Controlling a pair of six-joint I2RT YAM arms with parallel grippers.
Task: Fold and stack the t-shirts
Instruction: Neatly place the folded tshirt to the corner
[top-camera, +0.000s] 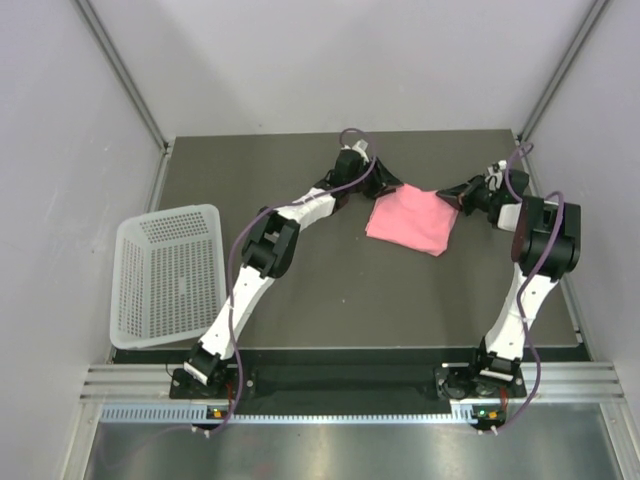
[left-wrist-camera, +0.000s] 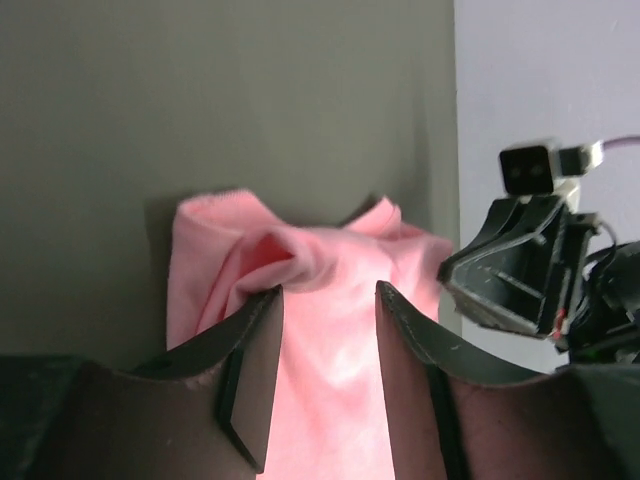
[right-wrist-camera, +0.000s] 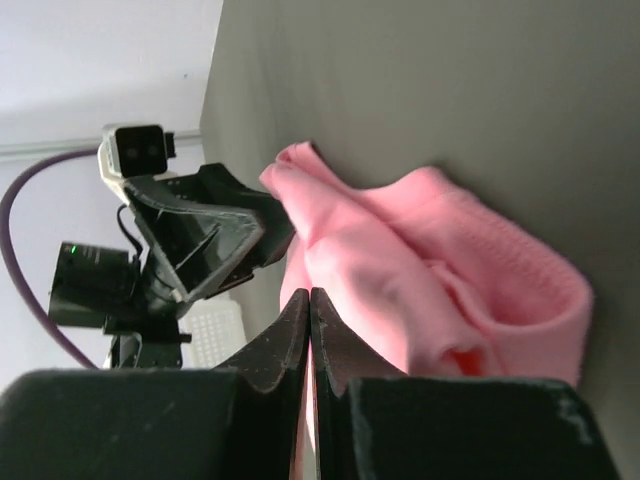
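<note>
Pale enclosure walls (top-camera: 250, 60) are seen around a dark grey table (top-camera: 330, 300), at whose near edge two white-and-black robot arms are bolted. From there the left arm (top-camera: 270, 250) and the right arm (top-camera: 540, 240) are stretched toward the far half of the table. A white perforated plastic basket (top-camera: 168, 275) is set at the table's left edge, well apart from both grippers.

A salmon-pink t-shirt (top-camera: 410, 222) is laid folded into a compact, roughly square bundle on the far half of the table, right of centre, directly between the two grippers. The left gripper (left-wrist-camera: 328, 290) is held at the bundle's left corner with its jaws apart; pink fabric is seen through the gap, and a raised fold is bunched just beside one fingertip. The right gripper (right-wrist-camera: 309, 293) is placed at the bundle's opposite edge with its jaws pressed together, the shirt's rolled hem lying just beside them. Whether any fabric is pinched there cannot be told.
</note>
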